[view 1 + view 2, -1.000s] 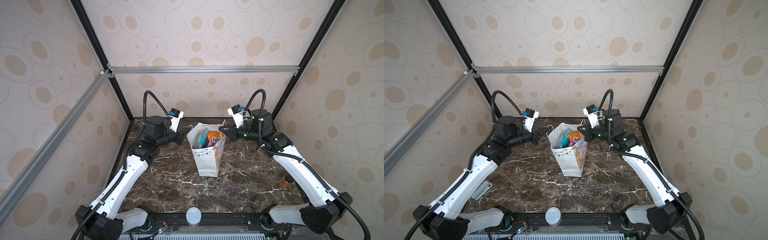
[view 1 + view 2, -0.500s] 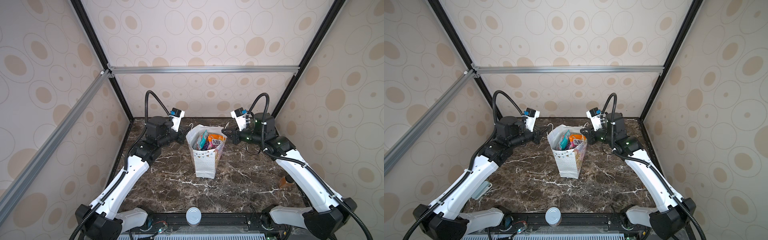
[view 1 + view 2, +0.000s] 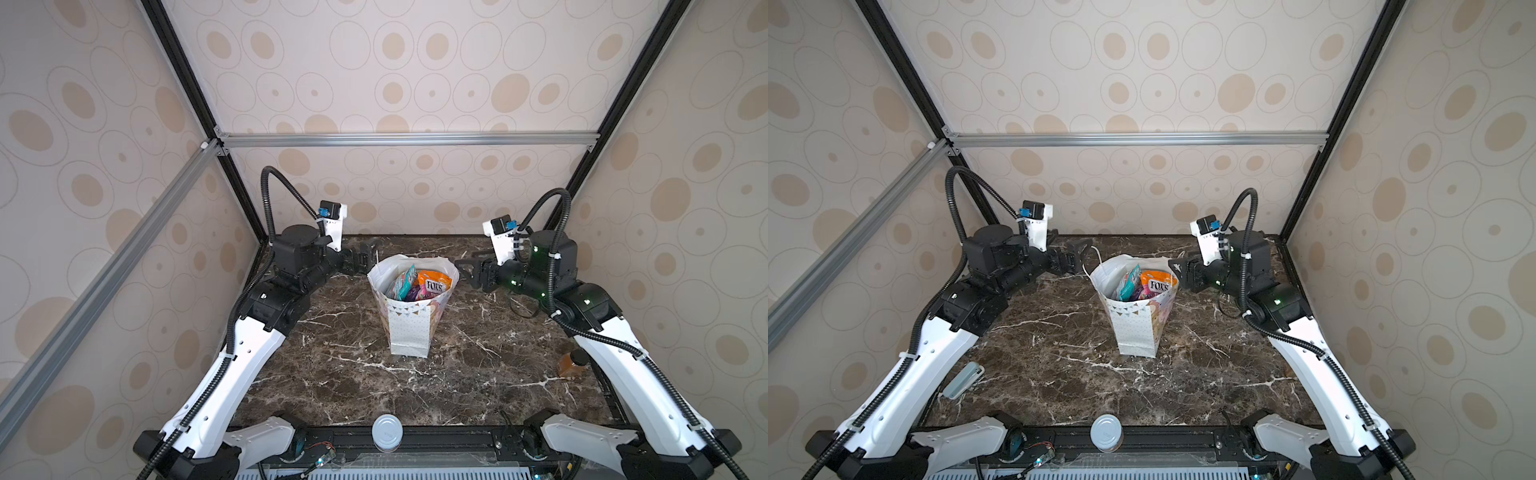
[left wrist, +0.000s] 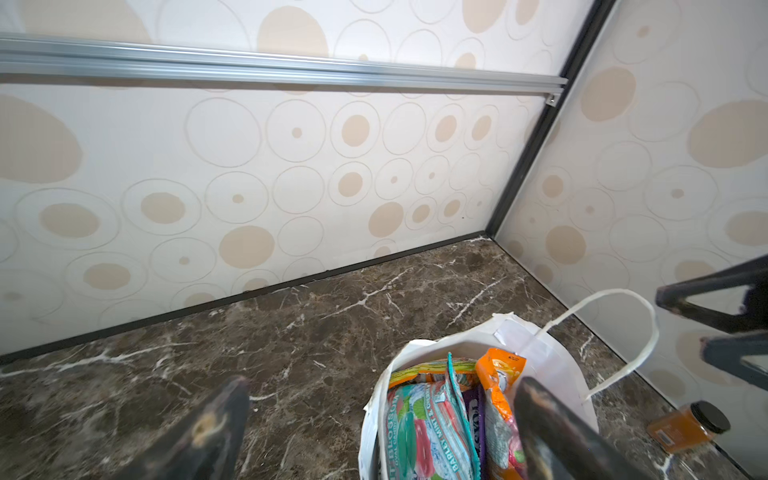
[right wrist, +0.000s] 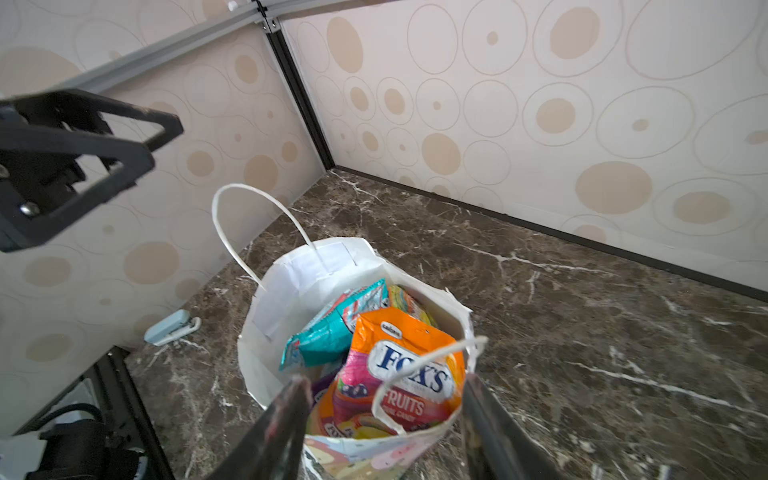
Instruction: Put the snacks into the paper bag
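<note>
The paper bag (image 3: 409, 332) stands upright in the middle of the marble table (image 3: 478, 374), long axis vertical and mouth open upward. The snacks (image 3: 419, 284) stand on end inside it: an orange FOX'S packet, a teal one and others wedged between. I see no packet on the table, so the loading looks done.

Both arms flank the rim. The left gripper (image 3: 368, 251) sits just beside the bag's left rear edge, and the right gripper (image 3: 467, 266) just beside its right edge. Both have their jaws spread apart and neither holds anything.

What matters for a retreat is the right side. In the right wrist view, 1 white cord handle (image 5: 419, 357) loops loosely through the gap between that gripper's fingers (image 5: 291, 411), so pulling back could catch it and tip the bag. The other handle (image 5: 253, 216) stands free on the left side, clear of the left fingers.

Elsewhere there are:
- a small amber jar (image 3: 573, 363) by the right arm
- a pale blue-green object (image 3: 963, 380) by the left arm
- a white round cap (image 3: 387, 432) on the front rail

All 3 are well apart from the bag
</note>
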